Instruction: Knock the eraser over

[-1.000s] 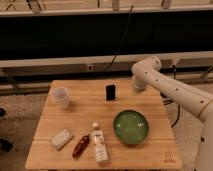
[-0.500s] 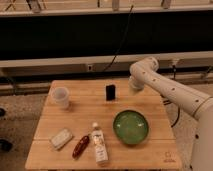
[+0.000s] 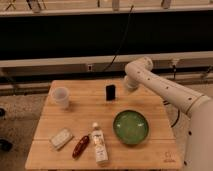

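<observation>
Wooden worktop (image 3: 150,95): eraser (image 3: 110,92) upright near the far edge, centre. Gripper (image 3: 128,85) just to its right, toward the far right corner; fingers' state we cannot tell. We advise a sideways push high on it.
</observation>
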